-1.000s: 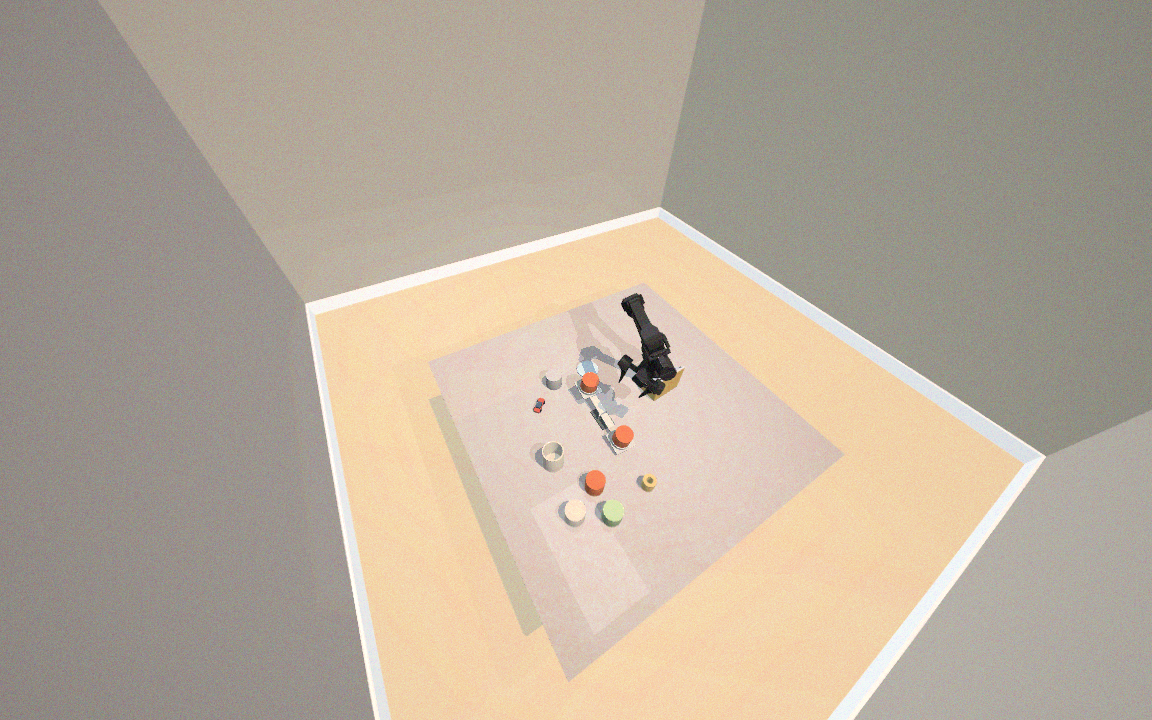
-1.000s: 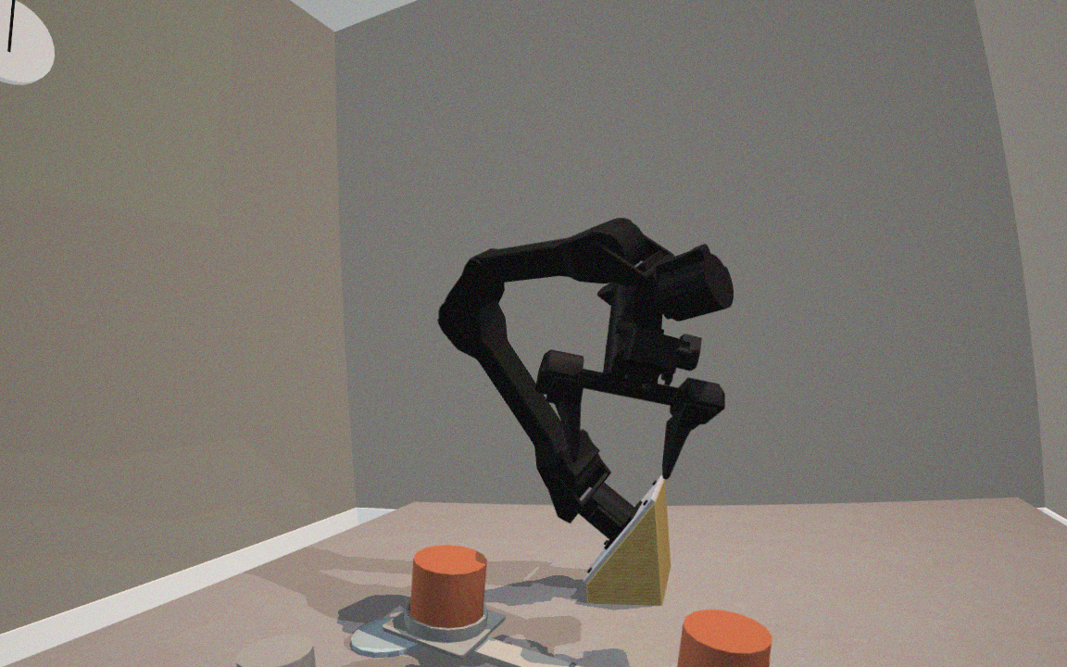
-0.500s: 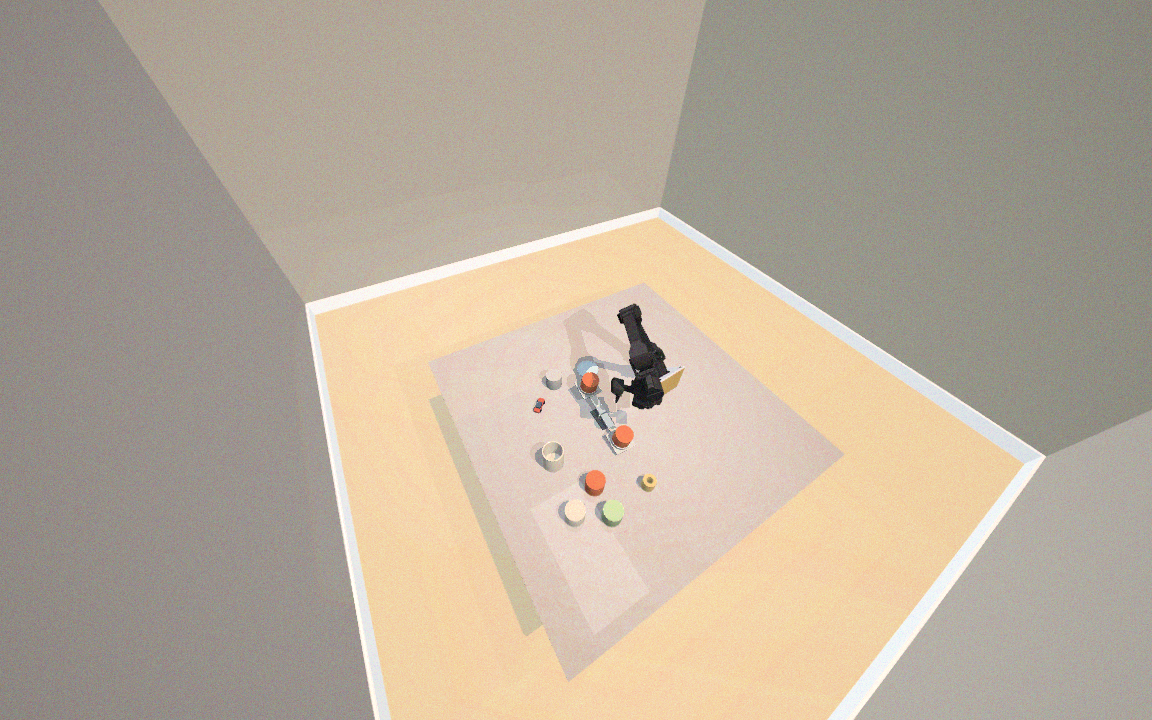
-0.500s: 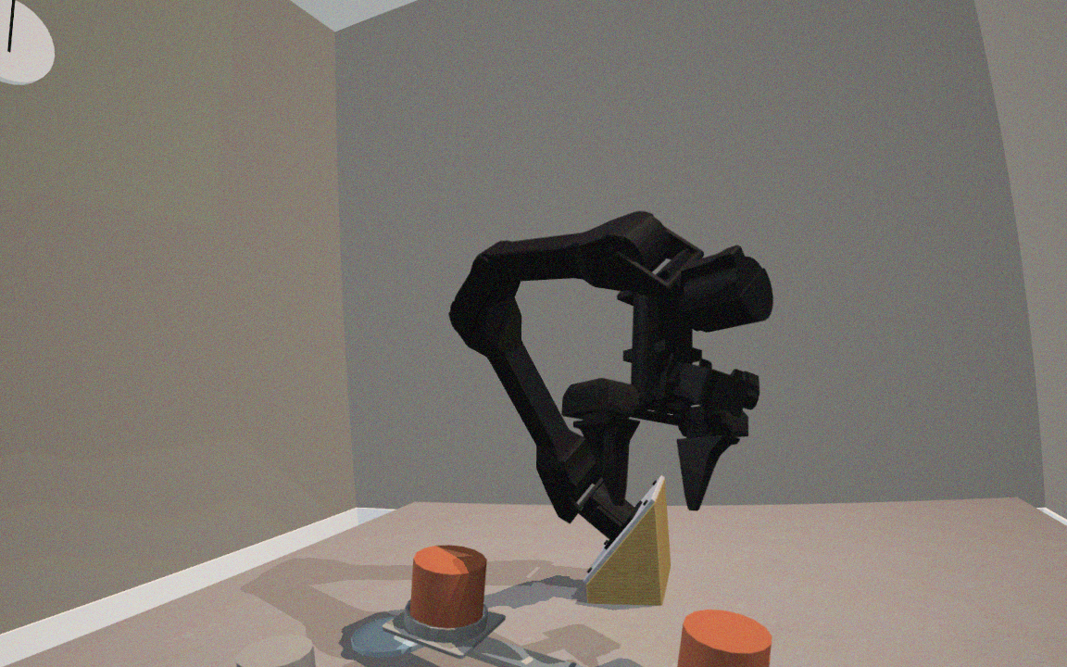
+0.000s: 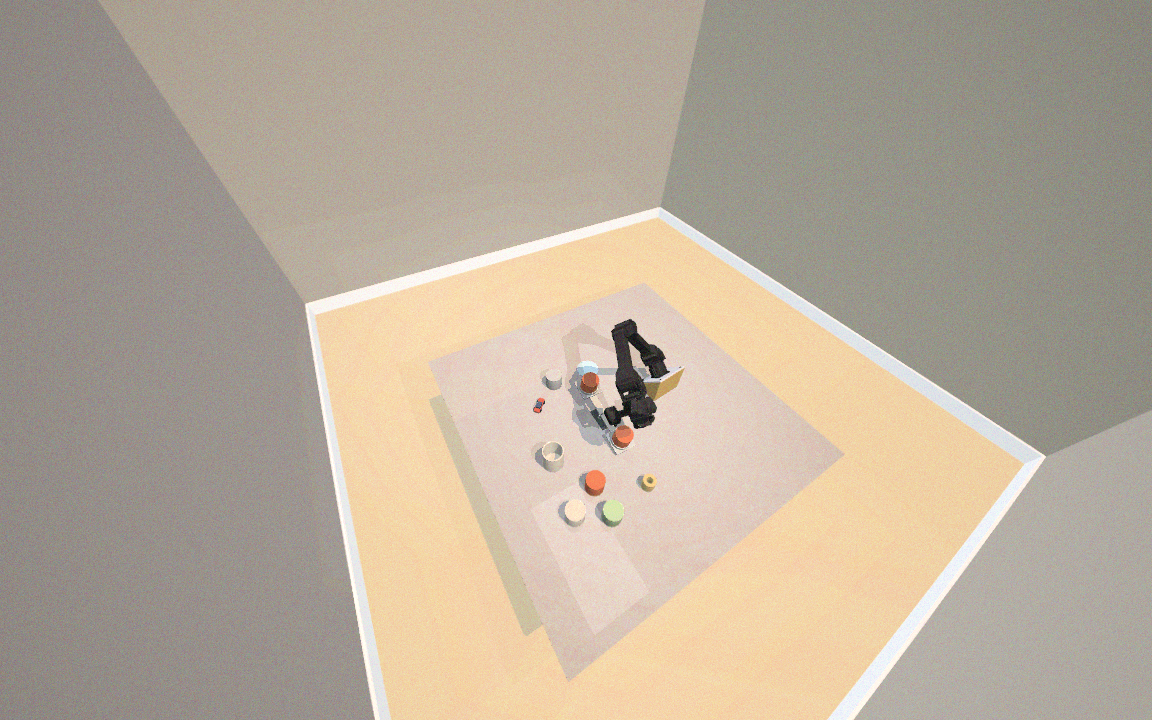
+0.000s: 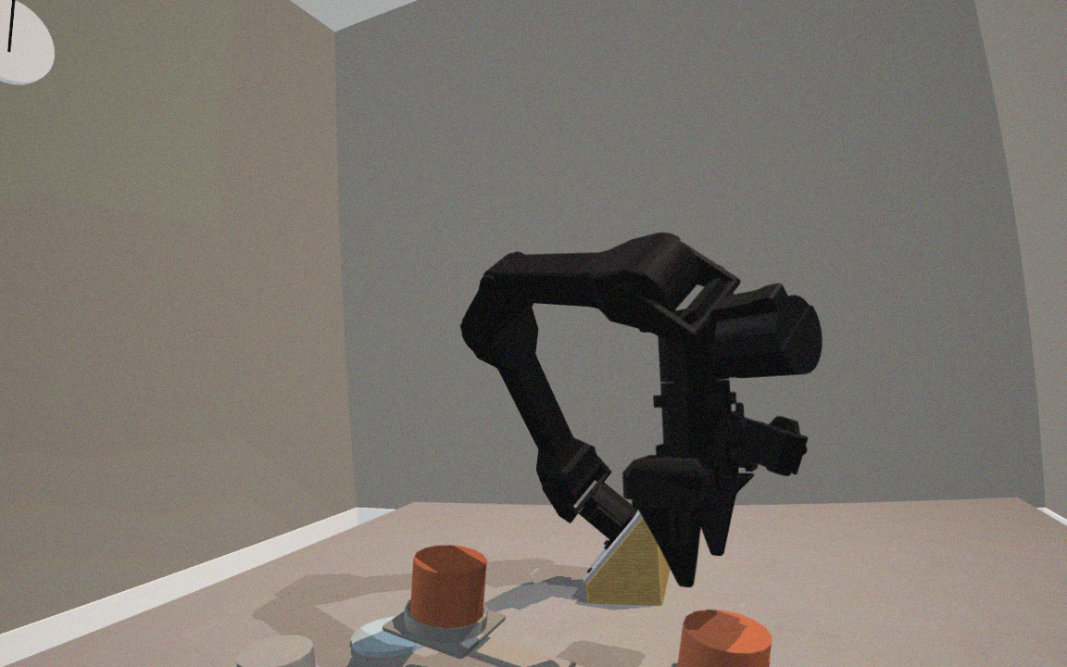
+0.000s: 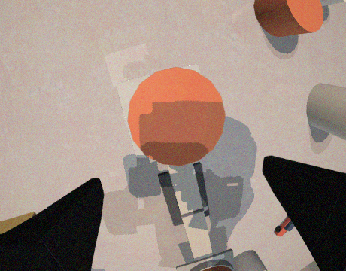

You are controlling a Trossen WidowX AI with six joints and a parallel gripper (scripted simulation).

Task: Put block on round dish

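The block I am after is out of my sight, and I cannot tell which cup covers it. The two identical orange-red cylindrical cups stand upside down on the small balance with a cream beam (image 5: 599, 413) (image 6: 494, 620) (image 7: 197, 237): the dish-end cup (image 5: 589, 382) (image 6: 448, 587) (image 7: 218, 269) at one end, the far-end cup (image 5: 623, 436) (image 6: 724, 640) (image 7: 177, 117) at the other. My black gripper (image 5: 629, 417) (image 6: 700, 570) (image 7: 186, 177) is spread wide with nothing between its fingers, above the balance's far end, and its shadow falls across the beam.

The pale blue round dish (image 5: 586, 366) (image 6: 383, 640) lies just beside the balance, at the other end from where I hover. Near that same end stands a grey cylinder (image 5: 553, 380) (image 6: 276, 652) (image 7: 250, 261); a small red toy car (image 5: 539, 405) (image 7: 283, 226) sits off the balance's side. Beyond the balance's far end are a solid orange-red cylinder (image 5: 595, 482) (image 7: 289, 16), a cream cylinder (image 5: 575, 513), a green cylinder (image 5: 613, 513) and a small yellow ring-shaped piece (image 5: 649, 488). A hollow grey cup (image 5: 552, 462) (image 7: 331, 113) stands to the balance's side, on the car's side. Opposite, my arm (image 5: 623, 353) (image 6: 562, 278) rises from a golden wedge (image 5: 669, 384) (image 6: 633, 572) (image 7: 15, 222) on the pinkish surface (image 5: 723, 447) (image 6: 852, 580) (image 7: 49, 113).
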